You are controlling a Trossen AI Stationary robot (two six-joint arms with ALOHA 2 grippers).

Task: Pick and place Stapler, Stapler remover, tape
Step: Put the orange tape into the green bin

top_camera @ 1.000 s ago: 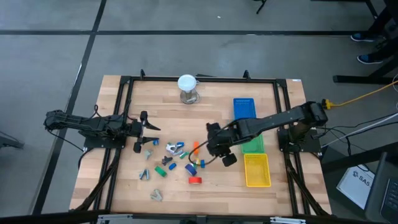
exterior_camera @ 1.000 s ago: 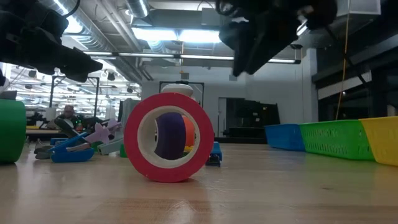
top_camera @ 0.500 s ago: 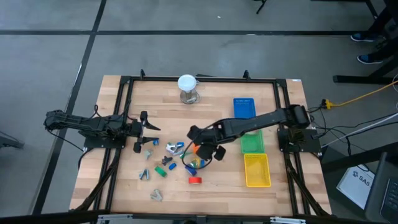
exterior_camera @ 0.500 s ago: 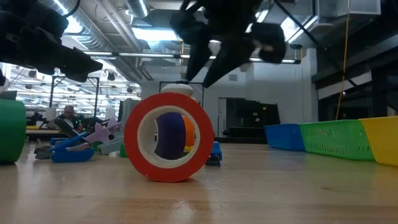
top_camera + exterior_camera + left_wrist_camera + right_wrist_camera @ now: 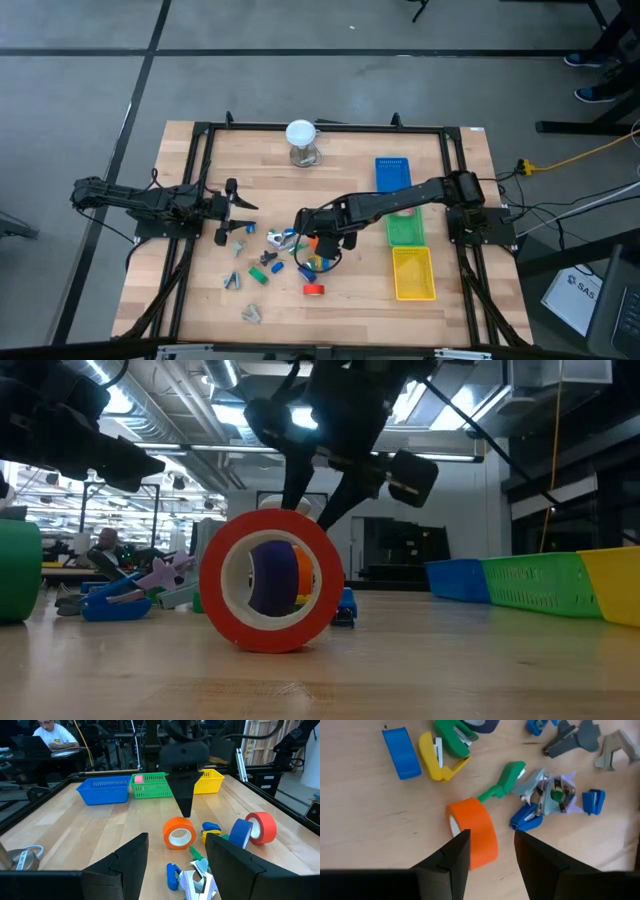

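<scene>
The right gripper is held just above the orange tape, over the middle of the table. Its fingers are parted to a middling gap and nothing is held between them; in the right wrist view the orange tape is seen standing on edge directly ahead of the gap. Just past the orange tape a green stapler is seen, and beside that a cluster of grey and blue staple removers. A yellow stapler and a blue tape lie further off from the fingers.

The red tape stands on edge nearer the front edge of the table, apart from the right gripper; in the low view it is seen as a ring with the gripper hanging above and behind it.

Three baskets are placed by the right arm's base: blue, green and yellow. A pink piece is seen in the green one.

The left gripper is parked at the left side of the table, fingers half open, empty, facing the pile.
</scene>
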